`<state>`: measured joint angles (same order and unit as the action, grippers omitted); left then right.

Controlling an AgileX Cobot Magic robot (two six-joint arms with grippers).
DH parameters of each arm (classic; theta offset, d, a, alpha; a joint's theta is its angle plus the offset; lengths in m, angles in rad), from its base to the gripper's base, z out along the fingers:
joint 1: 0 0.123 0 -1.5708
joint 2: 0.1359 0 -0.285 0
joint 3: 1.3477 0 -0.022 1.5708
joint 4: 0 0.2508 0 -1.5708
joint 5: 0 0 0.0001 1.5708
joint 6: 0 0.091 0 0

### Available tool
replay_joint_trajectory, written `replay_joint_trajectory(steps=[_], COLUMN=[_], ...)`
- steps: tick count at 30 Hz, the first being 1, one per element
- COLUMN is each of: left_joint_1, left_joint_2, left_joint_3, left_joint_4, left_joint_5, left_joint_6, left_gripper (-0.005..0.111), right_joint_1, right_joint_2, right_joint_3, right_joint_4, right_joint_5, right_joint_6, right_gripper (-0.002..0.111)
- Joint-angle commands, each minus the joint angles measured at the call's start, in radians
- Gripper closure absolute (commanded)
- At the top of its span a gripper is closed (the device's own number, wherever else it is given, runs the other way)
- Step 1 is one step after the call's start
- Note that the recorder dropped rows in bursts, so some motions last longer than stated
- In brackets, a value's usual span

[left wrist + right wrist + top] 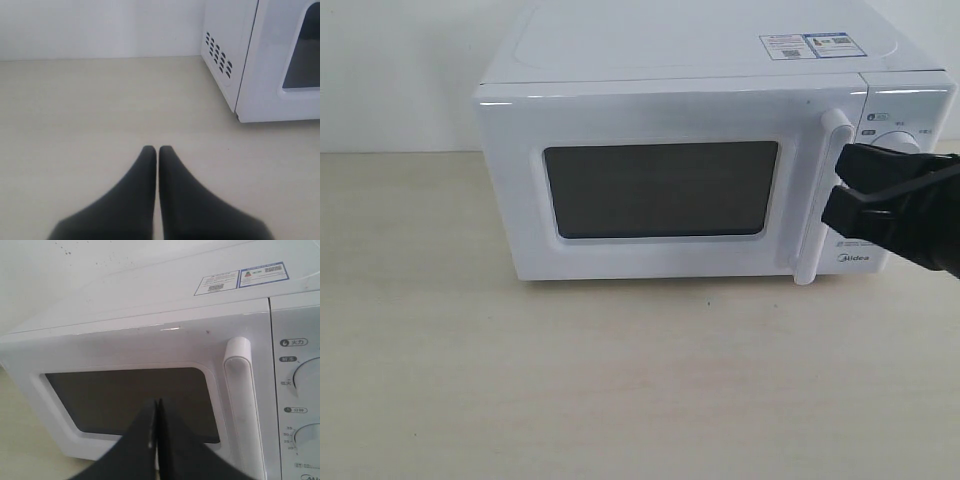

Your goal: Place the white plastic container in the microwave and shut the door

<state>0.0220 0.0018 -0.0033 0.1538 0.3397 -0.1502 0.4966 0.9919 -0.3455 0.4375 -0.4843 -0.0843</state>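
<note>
1. Exterior view: shows the microwave (650,50) on the table (520,380), the door (660,190) flush with the front. Places the right gripper (840,190) just beside the bar handle (820,200), clenched on nothing. Finds no white plastic container; cannot tell through the dark window whether inside.
2. Left wrist view: shows the left gripper (154,150) pinched shut and empty, low over the table, well apart from the microwave's vented side wall (219,54). No container here either.
3. Right wrist view: looks past the pressed-together fingers (147,435) toward the window; cannot tell whether touching the door. Catches both dials (307,377) cut off by the frame edge, and the sticker (242,277) on top.
4. Step, as judgement: either door not yet opened, or loading finished; cannot settle which. If the former, next move calls for hooking or gripping the handle and swinging the door outward on its far-side hinge. If the latter, only backing away.
5. Count: one microwave, one door, one handle, two dials, one sticker, two grippers, zero containers in sight.
</note>
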Motion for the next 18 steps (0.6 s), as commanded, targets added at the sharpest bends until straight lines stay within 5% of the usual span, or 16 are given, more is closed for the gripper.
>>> replay_joint_trajectory(steps=[1,8,14,18], left_joint_1=[-0.006,-0.006,-0.006,-0.006], left_joint_2=[-0.002,-0.002,-0.002,-0.002], left_joint_3=[0.003,0.003,0.003,0.003], left_joint_4=[-0.011,-0.011,-0.011,-0.011], left_joint_5=[0.002,0.002,0.002,0.002], left_joint_6=[-0.008,-0.008,-0.008,-0.008], left_gripper=[0.103,0.103,0.103,0.103], right_joint_1=[-0.009,-0.009,-0.009,-0.085], right_joint_2=[-0.004,-0.004,-0.245,-0.577], right_joint_3=[0.008,0.008,0.008,0.008], right_joint_4=[-0.002,-0.002,-0.002,0.001], right_joint_5=[0.003,0.003,0.007,0.398], right_joint_6=[-0.002,-0.002,-0.085,-0.262], right_gripper=[0.108,0.108,0.108,0.108])
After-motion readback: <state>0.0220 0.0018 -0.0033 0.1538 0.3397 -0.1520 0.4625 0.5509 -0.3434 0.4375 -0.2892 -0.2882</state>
